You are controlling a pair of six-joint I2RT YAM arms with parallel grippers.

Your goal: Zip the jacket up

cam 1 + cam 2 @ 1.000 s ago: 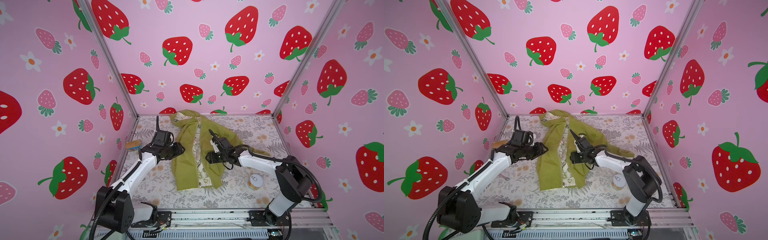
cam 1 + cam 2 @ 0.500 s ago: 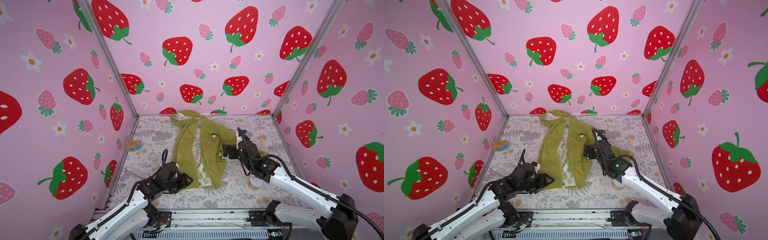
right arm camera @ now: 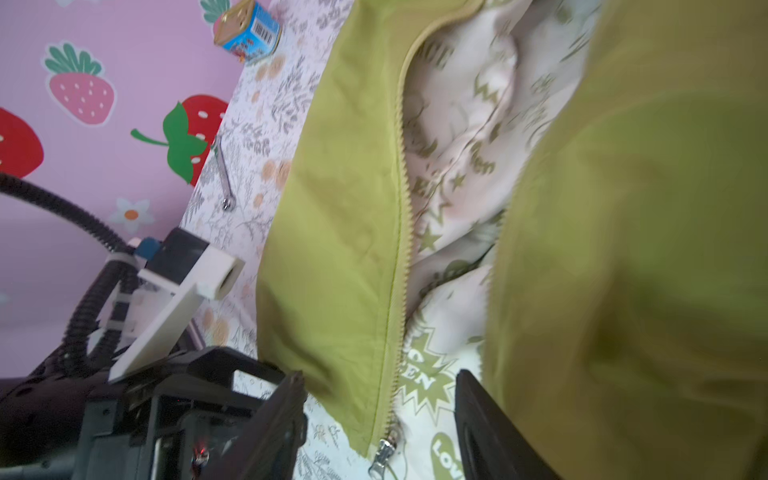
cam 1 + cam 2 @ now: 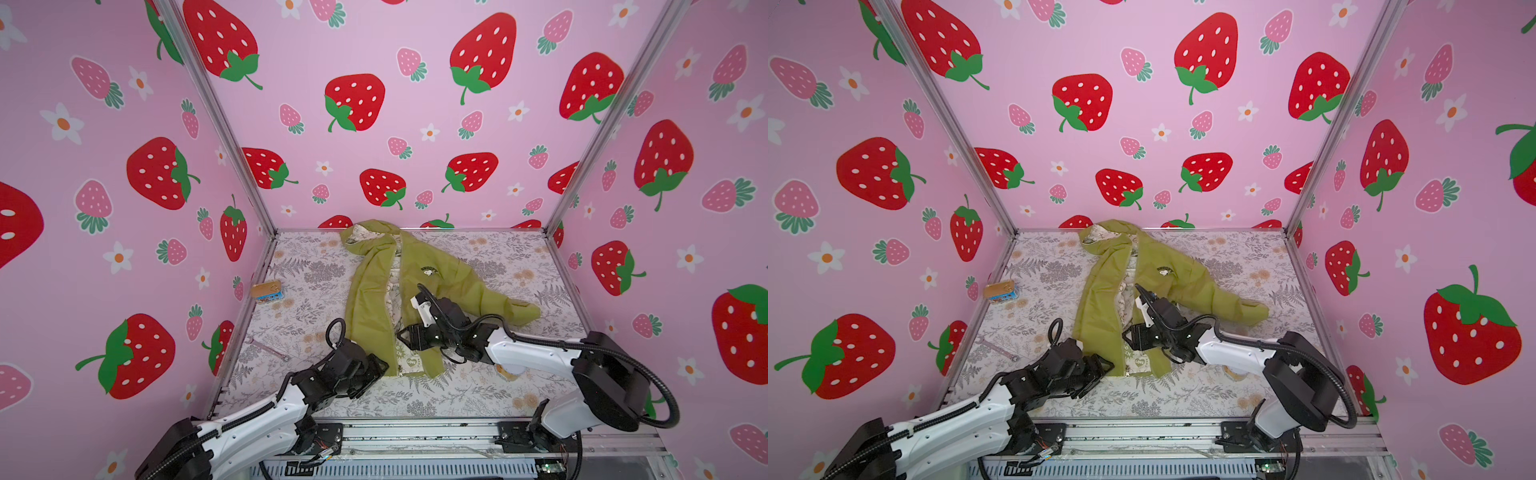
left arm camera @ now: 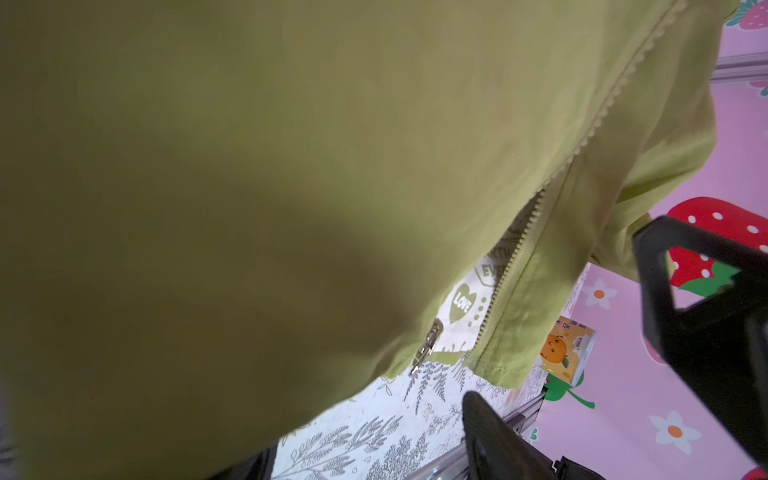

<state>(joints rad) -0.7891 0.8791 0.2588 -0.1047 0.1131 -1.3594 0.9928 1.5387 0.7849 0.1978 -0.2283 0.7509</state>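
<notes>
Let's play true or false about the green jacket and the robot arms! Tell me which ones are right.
1. The jacket is zipped all the way up. False: it lies open, and its pale lining shows between the front edges.
2. The zipper pull sits down at the jacket's bottom hem. True.
3. A small tin lies on the table, apart from the jacket. True.
4. The hood points toward the robot. False: it lies at the far end, by the back wall.
5. The right gripper has its jaws shut tight. False: they stand apart over the jacket's lower front.
</notes>
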